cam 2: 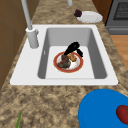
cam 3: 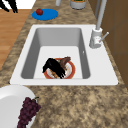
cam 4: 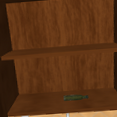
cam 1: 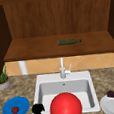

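In the sink [cam 2: 100, 67], about midway between its front and back walls, sits my red-rimmed bowl [cam 2: 78, 67] with brown and dark green food [cam 2: 65, 61] in it. A blue plate [cam 1: 21, 104] at the worktop's front left edge carries a tomato [cam 1: 15, 110]. A white plate [cam 1: 113, 106] at the front right edge carries grapes [cam 1: 113, 94].

My right hand [cam 2: 72, 47] rests over the bowl, touching the food. I cannot tell how far open it is. My left hand [cam 1: 37, 109] hangs loosely open and holds nothing, between the blue plate and the sink's front left corner.
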Motion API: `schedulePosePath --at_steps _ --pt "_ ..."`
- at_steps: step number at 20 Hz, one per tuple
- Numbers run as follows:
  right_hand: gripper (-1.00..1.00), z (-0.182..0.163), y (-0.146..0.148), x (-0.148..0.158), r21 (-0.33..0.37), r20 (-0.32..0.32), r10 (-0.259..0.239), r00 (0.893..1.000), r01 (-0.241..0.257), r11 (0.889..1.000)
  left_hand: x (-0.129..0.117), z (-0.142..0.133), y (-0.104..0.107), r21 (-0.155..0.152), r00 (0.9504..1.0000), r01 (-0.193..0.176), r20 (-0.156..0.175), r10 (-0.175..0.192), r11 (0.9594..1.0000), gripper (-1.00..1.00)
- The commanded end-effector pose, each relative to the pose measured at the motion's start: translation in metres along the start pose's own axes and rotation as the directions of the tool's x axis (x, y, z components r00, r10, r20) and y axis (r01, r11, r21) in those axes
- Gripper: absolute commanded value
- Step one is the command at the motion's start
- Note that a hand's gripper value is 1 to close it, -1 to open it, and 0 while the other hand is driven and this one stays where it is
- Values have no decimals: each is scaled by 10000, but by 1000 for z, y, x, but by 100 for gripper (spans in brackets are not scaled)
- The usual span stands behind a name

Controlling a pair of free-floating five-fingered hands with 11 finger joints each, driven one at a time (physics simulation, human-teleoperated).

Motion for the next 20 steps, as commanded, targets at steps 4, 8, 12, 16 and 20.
schedulePosePath --at_steps 4,8,12,16,20 --pt "-100 -15 19 18 -142 -1169 1177 9861 -1202 9927 0 0 0 0 10000 0 0 0 10000 0" --pt "-100 -37 22 21 -408 -1100 1322 9851 -1374 9897 0 0 0 0 10000 0 0 0 10000 0" --pt "100 -34 20 33 -681 -1051 1393 9847 -1469 9868 0 0 0 0 10000 0 0 0 10000 0" --pt "100 -30 10 35 -1704 -1614 1402 9769 -1675 9710 0 0 0 0 10000 0 0 0 10000 0" --pt "100 -32 6 36 -2448 -1809 1314 9747 -1740 9538 0 0 0 0 10000 0 0 0 10000 0"
